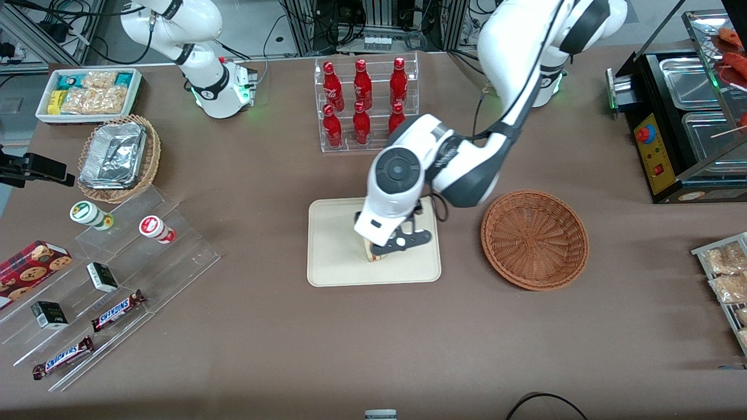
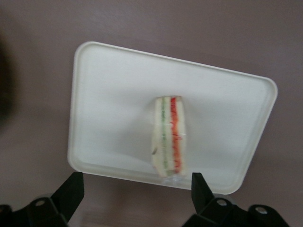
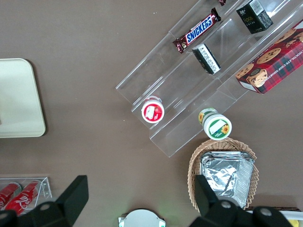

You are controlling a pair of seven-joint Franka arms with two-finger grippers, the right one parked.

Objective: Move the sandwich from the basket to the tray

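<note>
The sandwich (image 2: 169,137) stands on its edge on the cream tray (image 2: 109,94), its red and green filling layers showing. In the front view only a corner of the sandwich (image 1: 369,252) peeks out under the wrist, on the tray (image 1: 335,245). My left gripper (image 2: 136,189) hovers over the sandwich, open, its black fingers (image 2: 71,188) spread wide with nothing between them. In the front view the gripper (image 1: 388,245) hangs just above the sandwich. Beside the tray, toward the working arm's end, the reddish-brown basket (image 1: 534,239) holds nothing.
A clear rack of red bottles (image 1: 365,102) stands farther from the front camera than the tray. A tan wicker basket with foil containers (image 1: 117,157), acrylic steps with snacks (image 1: 111,291) and a white bin (image 1: 90,93) lie toward the parked arm's end. A black food warmer (image 1: 683,122) sits at the working arm's end.
</note>
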